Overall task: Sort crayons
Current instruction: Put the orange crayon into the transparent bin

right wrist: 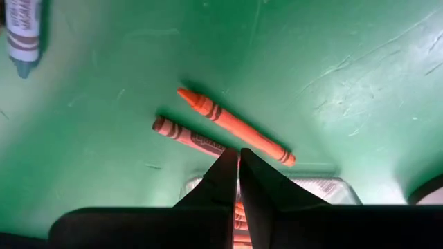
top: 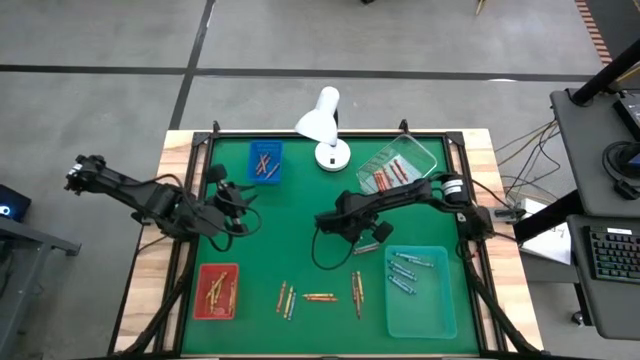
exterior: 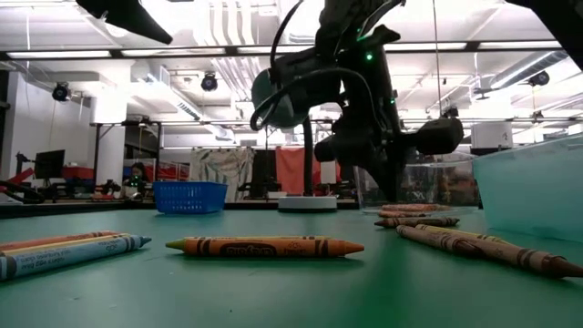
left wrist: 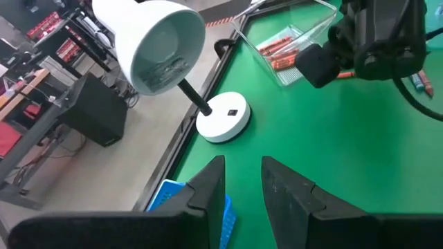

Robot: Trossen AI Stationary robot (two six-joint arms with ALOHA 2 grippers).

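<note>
Several loose crayons lie flat on the green mat near its front edge: a group of three, an orange one (top: 320,297) beside another and an orange-brown pair (top: 357,290). The low view shows the orange crayon (exterior: 264,246) lying beside a green-tipped one. My right gripper (top: 345,228) (right wrist: 239,153) hangs over the mat's middle, pointing steeply down, shut on nothing. Its wrist view shows an orange crayon (right wrist: 235,128) and a brown one (right wrist: 190,137) on the mat beyond its tips. My left gripper (top: 240,205) (left wrist: 242,166) is raised at the left of the mat, open, with nothing between its fingers.
Four trays stand at the mat's corners: blue (top: 264,162) far left, clear (top: 397,168) far right with red crayons, red (top: 216,290) near left with yellow ones, pale blue (top: 420,290) near right with blue ones. A white desk lamp (top: 325,130) stands at the far middle.
</note>
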